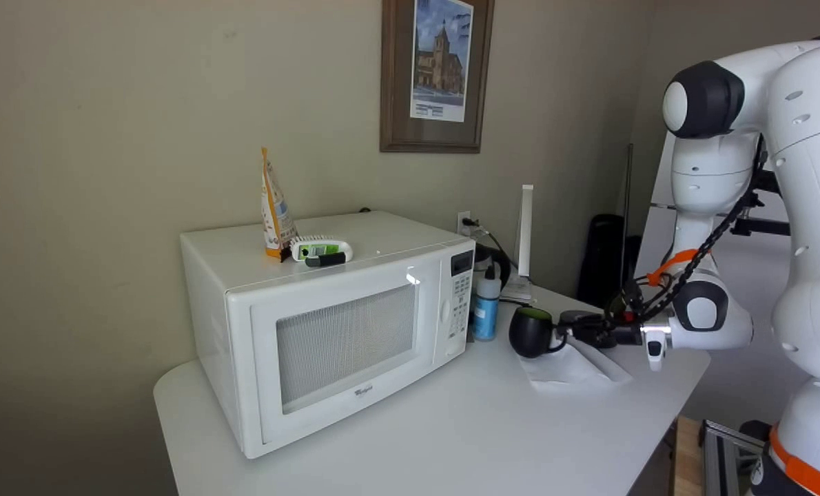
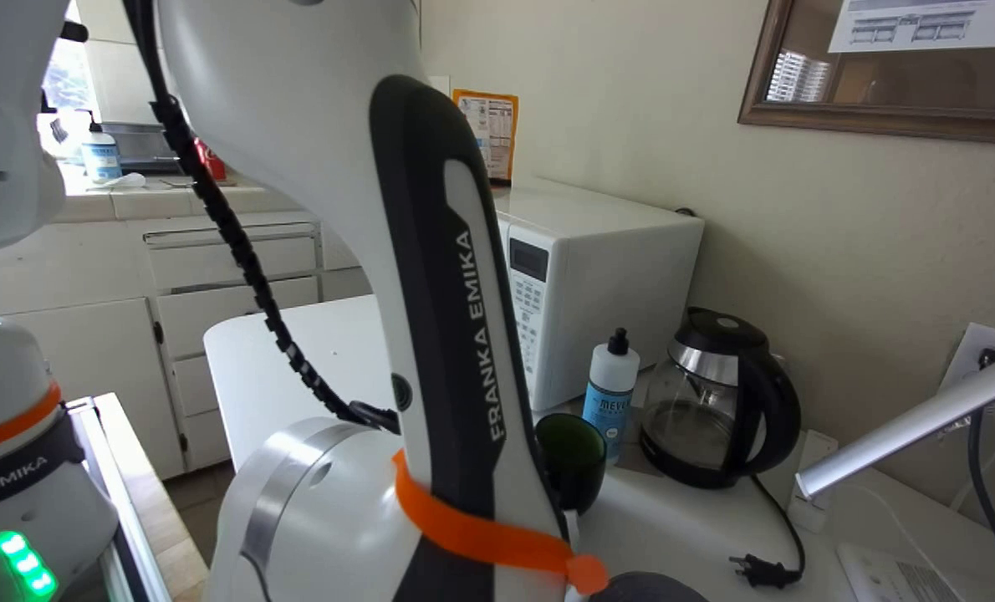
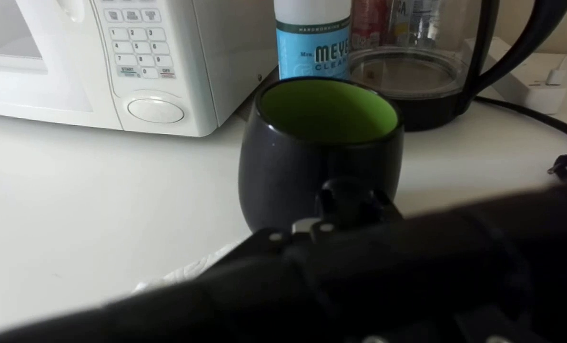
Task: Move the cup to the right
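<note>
The cup (image 1: 532, 336) is a small round black mug with a green inside. It stands roughly upright beside the microwave, over a white paper sheet, and also shows in the wrist view (image 3: 288, 176) and in an exterior view, partly behind the arm (image 2: 573, 460). Its handle points toward my gripper. My gripper (image 1: 566, 328) reaches it from the handle side. In the wrist view, the dark fingers (image 3: 314, 226) are at the handle and are opening. The fingertips are dark and partly hidden. I cannot tell whether the cup touches the surface below.
A white microwave (image 1: 341, 331) stands beside the cup. A blue-labelled soap bottle (image 2: 610, 393) and a glass kettle (image 2: 706, 401) stand behind it. The white paper (image 1: 568, 368) lies underneath. A dark round object (image 2: 648, 589) and a plug (image 2: 765, 571) lie nearby.
</note>
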